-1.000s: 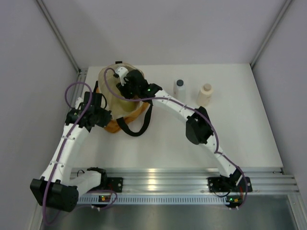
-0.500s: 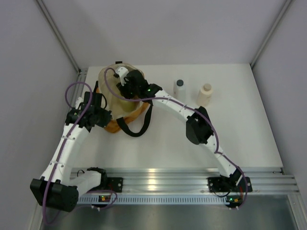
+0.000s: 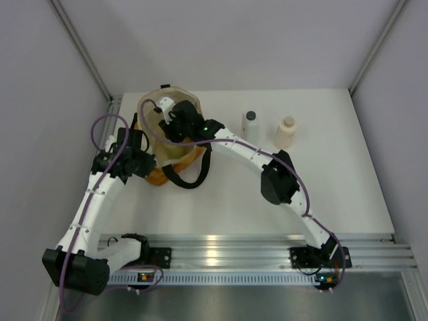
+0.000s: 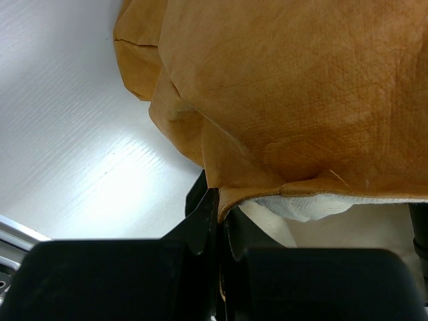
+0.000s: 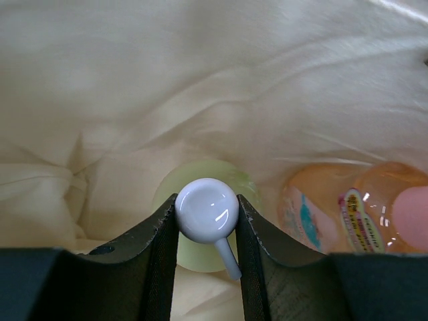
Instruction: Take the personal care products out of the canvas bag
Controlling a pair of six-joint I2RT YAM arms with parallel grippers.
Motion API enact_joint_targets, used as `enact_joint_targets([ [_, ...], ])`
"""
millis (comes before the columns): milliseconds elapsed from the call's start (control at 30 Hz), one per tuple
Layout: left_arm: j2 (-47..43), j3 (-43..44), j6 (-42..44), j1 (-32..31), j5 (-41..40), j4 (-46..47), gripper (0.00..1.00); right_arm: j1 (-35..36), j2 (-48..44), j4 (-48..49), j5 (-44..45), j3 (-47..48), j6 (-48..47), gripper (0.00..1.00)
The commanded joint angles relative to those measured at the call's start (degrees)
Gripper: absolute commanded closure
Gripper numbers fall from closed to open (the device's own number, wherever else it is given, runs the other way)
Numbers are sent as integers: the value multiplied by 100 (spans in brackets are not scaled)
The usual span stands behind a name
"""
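Down inside canvas bag (image 3: 157, 177), R hand (image 5: 206, 212) was closed tight on top of yellow-green bottle (image 5: 200, 172); orange-pink bottle (image 5: 334, 207) lay just beside. L hand (image 4: 217, 224) pinched bag rim shut. Step, prob.: grasp made, lift-out pending. Next would need straight pull up, clear of bag mouth.

Seen from above, the light is bright, even and diffuse. The white tabletop (image 3: 334, 194) shows only faint, soft shadows under the arms (image 3: 100, 194), and the metal rail (image 3: 221, 246) at 6 o'clock carries streaky glare. Focus is sharp throughout. At the left wrist a washed-out hot spot lies at 8 o'clock. The canvas bag (image 4: 301, 87) weave is crisp, while the left gripper (image 4: 217, 231) at 6 o'clock is black and blurred. At the right wrist the light is warmer and softer. The white pump (image 5: 206, 209) bears a round highlight, and the orange-pink bottle (image 5: 334, 207) at 4 o'clock glints.
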Motion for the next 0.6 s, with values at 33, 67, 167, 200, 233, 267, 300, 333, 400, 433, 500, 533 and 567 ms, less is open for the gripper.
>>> enact_joint_targets([
  [33, -21, 44, 8, -9, -13, 130, 100, 266, -1125, 759, 35, 227, -173, 100],
  [67, -12, 44, -1, -9, -13, 130, 100, 266, -1195, 759, 26, 227, -173, 100],
  [167, -21, 43, 8, -9, -13, 138, 100, 292, -1292, 759, 44, 219, -208, 100],
  [200, -4, 44, -1, -9, -13, 130, 100, 292, -1354, 759, 35, 219, -226, 100],
  [233, -12, 44, -1, -9, -4, 130, 100, 310, -1389, 759, 44, 219, -235, 100],
  [267, -12, 44, -1, -9, -4, 138, 100, 318, -1450, 759, 52, 219, -243, 100],
  [300, -12, 44, -1, -9, -4, 130, 100, 327, -1486, 759, 52, 210, -261, 100],
  [333, -21, 52, -1, -9, -4, 130, 100, 353, -1521, 759, 52, 210, -278, 100],
  [400, -12, 44, -1, -9, -4, 130, 100, 371, -1643, 759, 79, 192, -305, 100],
  [433, -21, 44, -1, -9, -4, 138, 100, 389, -1688, 759, 79, 184, -322, 100],
  [500, -30, 44, -1, -9, -4, 130, 100, 415, -1828, 741, 88, 166, -340, 100],
  [533, -30, 44, -1, -9, -4, 130, 100, 415, -1872, 698, 96, 175, -331, 100],
  [567, -30, 44, -9, -9, -4, 130, 100, 415, -1977, 663, 105, 175, -340, 100],
])
